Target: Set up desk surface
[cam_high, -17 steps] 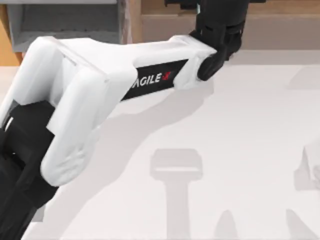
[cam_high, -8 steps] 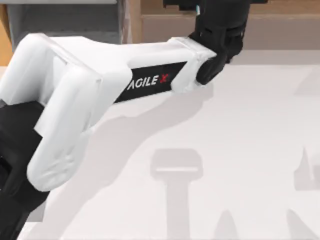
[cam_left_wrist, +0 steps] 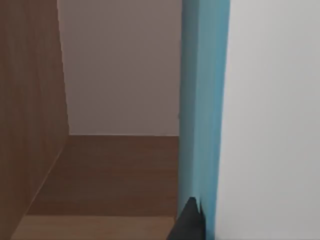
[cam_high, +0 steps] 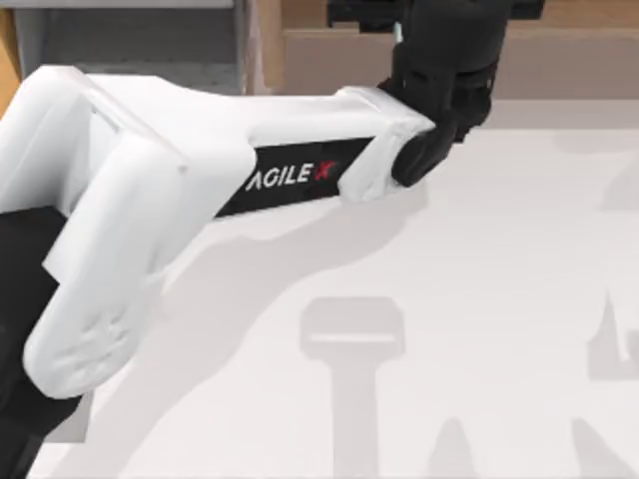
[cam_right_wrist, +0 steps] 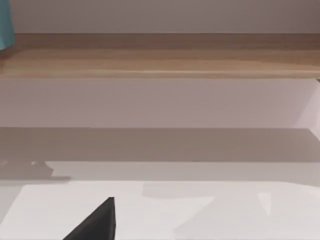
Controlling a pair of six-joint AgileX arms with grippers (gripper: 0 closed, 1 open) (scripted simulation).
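Observation:
The white desk surface (cam_high: 489,249) spreads across the top view and lies low in the right wrist view (cam_right_wrist: 210,210). My left arm reaches from the near left to the back middle, where its black gripper (cam_high: 444,40) hangs over the wooden shelf. In the left wrist view a dark tip of that gripper (cam_left_wrist: 189,222) stands right beside an upright blue slab (cam_left_wrist: 204,110) inside a wooden compartment. A dark tip of my right gripper (cam_right_wrist: 97,222) hovers over the desk, facing the shelf.
A light-wood shelf unit (cam_high: 569,60) runs along the back edge; its board (cam_right_wrist: 160,60) crosses the right wrist view, with a teal edge (cam_right_wrist: 5,25) at one corner. A grey compartment (cam_high: 130,45) sits at the back left. Brown walls (cam_left_wrist: 30,115) enclose the left gripper's compartment.
My left arm's forearm has swung a little toward the near side and left, with the wrist still at the shelf. The pale shape at the top view's right edge has gone from view.

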